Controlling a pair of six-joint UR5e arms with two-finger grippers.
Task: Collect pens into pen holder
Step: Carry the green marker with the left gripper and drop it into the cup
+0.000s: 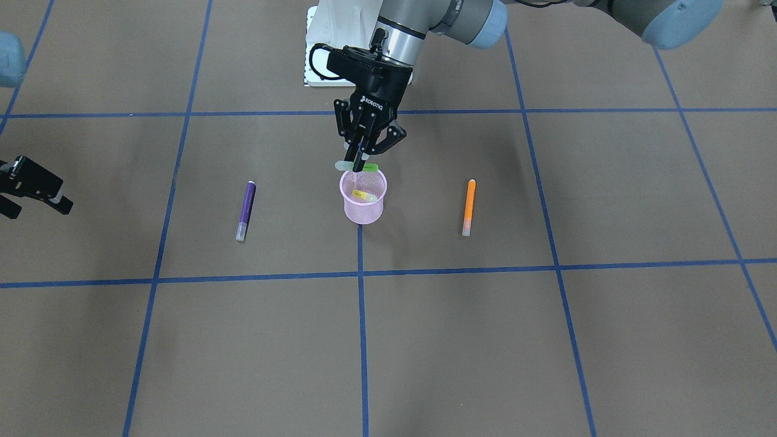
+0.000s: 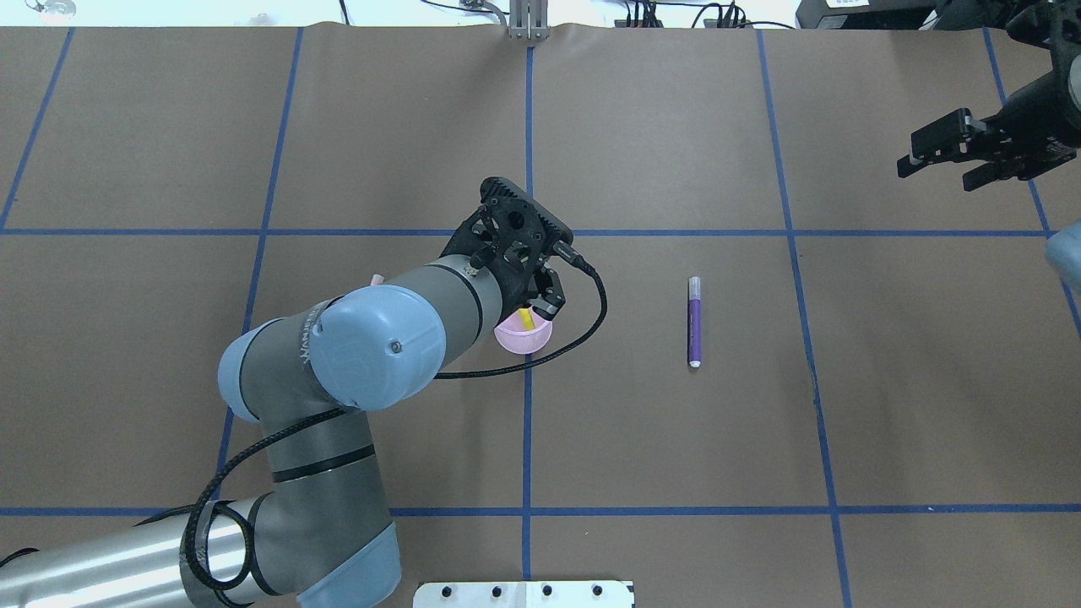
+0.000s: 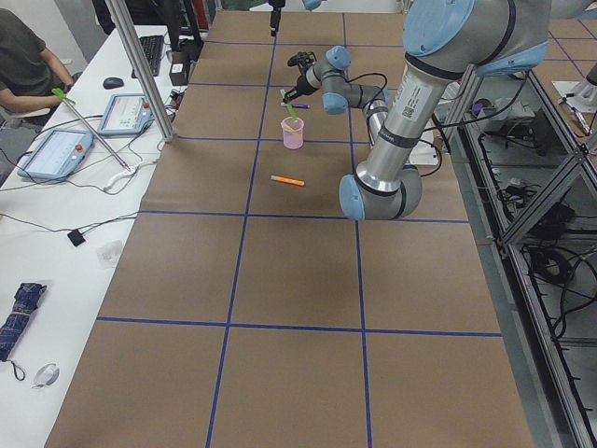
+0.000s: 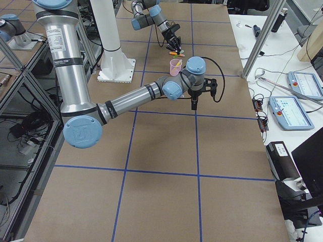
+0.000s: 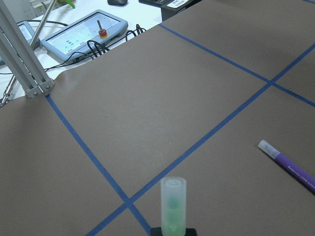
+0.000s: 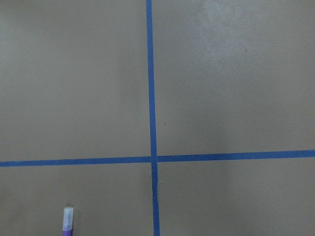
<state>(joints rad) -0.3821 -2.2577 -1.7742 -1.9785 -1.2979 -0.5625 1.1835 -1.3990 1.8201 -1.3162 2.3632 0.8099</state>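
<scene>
The pink mesh pen holder (image 1: 362, 206) stands upright at the table's middle, with a yellow pen (image 1: 364, 195) inside it. My left gripper (image 1: 361, 162) hangs just over its rim, shut on the green pen (image 1: 370, 167), which lies roughly level across the fingers. The left wrist view shows that pen's pale cap (image 5: 173, 204). A purple pen (image 1: 246, 209) and an orange pen (image 1: 468, 206) lie flat on either side of the pen holder. My right gripper (image 2: 950, 160) hovers open and holds nothing far from them, well in from the table's edge.
Brown paper with blue tape lines (image 1: 360, 328) covers the table. The white robot base plate (image 1: 315, 48) sits behind the pen holder. A person and control tablets (image 3: 56, 149) are at a side bench. My left forearm (image 2: 380, 338) hides the orange pen from overhead.
</scene>
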